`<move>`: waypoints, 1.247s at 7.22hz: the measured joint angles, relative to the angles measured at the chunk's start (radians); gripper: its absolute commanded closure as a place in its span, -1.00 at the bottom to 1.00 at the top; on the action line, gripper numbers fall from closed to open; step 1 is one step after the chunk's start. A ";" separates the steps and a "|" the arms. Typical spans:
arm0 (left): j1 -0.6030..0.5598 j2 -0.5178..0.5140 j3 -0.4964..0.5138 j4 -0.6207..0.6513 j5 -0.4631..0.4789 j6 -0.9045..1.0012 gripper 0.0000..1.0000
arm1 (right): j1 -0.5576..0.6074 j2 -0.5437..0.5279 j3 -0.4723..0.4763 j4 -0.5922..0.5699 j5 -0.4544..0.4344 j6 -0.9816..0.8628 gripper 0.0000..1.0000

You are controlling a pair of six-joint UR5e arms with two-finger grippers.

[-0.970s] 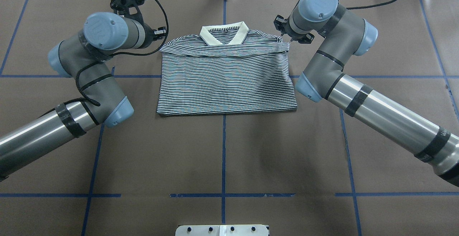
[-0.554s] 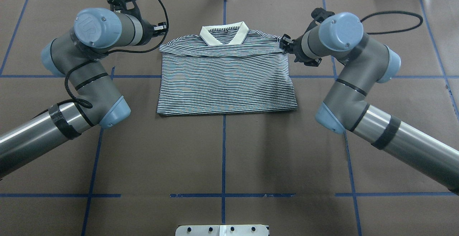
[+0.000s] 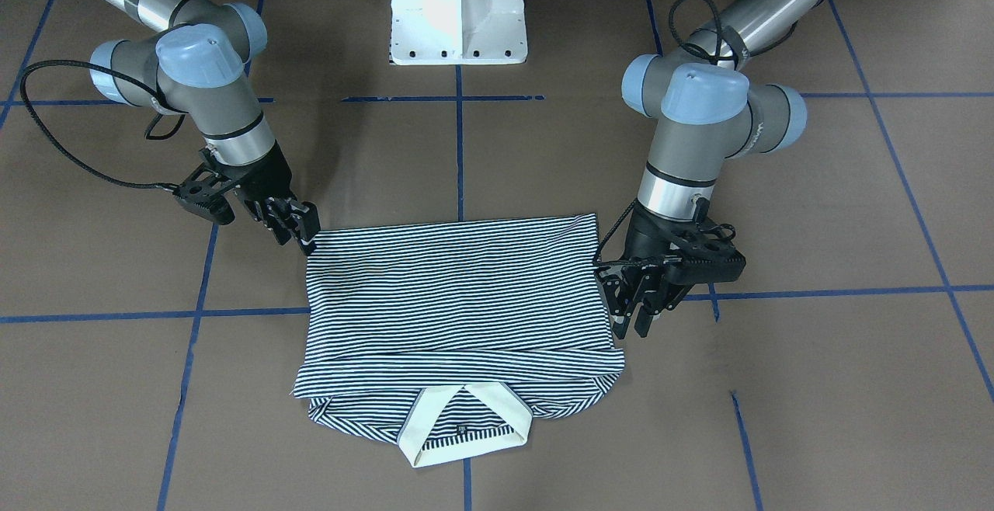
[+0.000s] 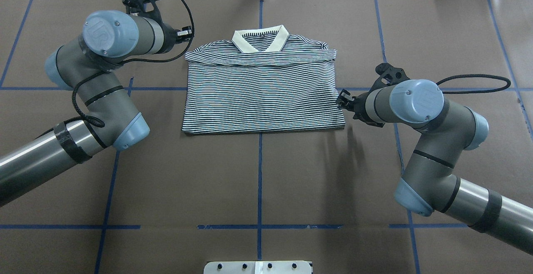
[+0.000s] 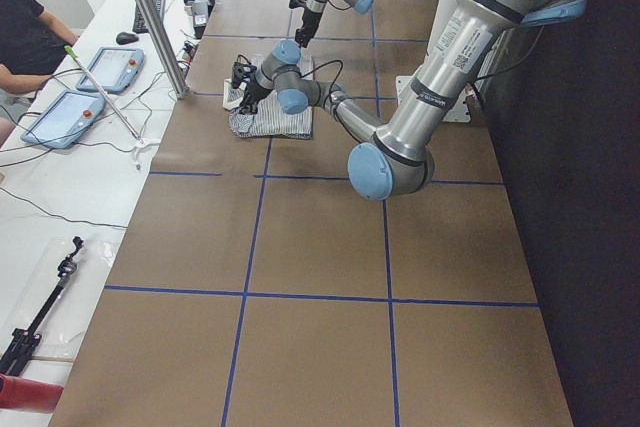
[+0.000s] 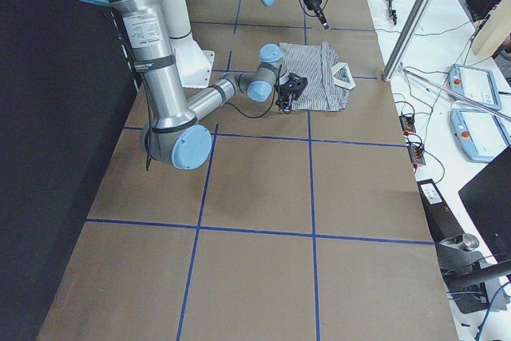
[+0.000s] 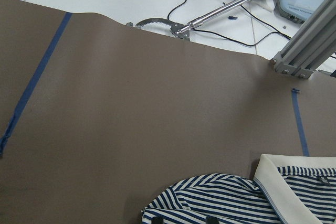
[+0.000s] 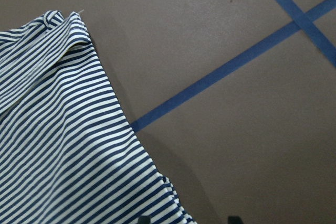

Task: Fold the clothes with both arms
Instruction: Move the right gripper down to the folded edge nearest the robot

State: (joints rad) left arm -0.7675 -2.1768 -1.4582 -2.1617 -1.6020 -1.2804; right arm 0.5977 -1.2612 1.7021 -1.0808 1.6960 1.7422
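Right gripper spread, beside polo shirt near-right corner; left gripper spread, beside far-left shoulder. Best: pinch all layers squarely, lift together.

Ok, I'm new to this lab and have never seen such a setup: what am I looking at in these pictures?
The machine is a robot with a left arm and a right arm, jointed, at a brown-covered table, each ending in a two-finger gripper. One picture looks down from behind the robot, one faces it from across the table (sides mirrored there), two look along the table from its ends, and two come from cameras on the wrists. On the table lies a striped polo shirt, partly folded, its cream collar away from the robot. The left gripper is beside the shirt's shoulder; the right gripper is at its side edge near the hem. Both look open, and neither holds the shirt.
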 measured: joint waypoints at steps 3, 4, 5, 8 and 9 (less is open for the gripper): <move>0.001 -0.003 -0.001 0.002 0.000 -0.002 0.22 | -0.030 0.006 -0.013 -0.004 -0.010 0.003 0.03; 0.001 -0.004 -0.001 0.002 0.001 -0.002 0.23 | -0.039 0.007 -0.017 -0.005 -0.017 0.003 0.88; 0.001 -0.004 -0.001 0.002 0.001 -0.002 0.23 | -0.045 0.007 -0.019 -0.006 -0.022 0.005 1.00; 0.001 -0.005 -0.001 0.003 0.001 -0.003 0.22 | -0.049 0.003 -0.008 -0.003 -0.025 0.020 1.00; 0.001 -0.005 -0.001 0.003 0.001 -0.003 0.22 | -0.055 -0.018 0.031 -0.003 -0.024 0.038 1.00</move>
State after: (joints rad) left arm -0.7670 -2.1813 -1.4588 -2.1583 -1.6015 -1.2839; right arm 0.5426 -1.2788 1.7331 -1.0837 1.6723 1.7800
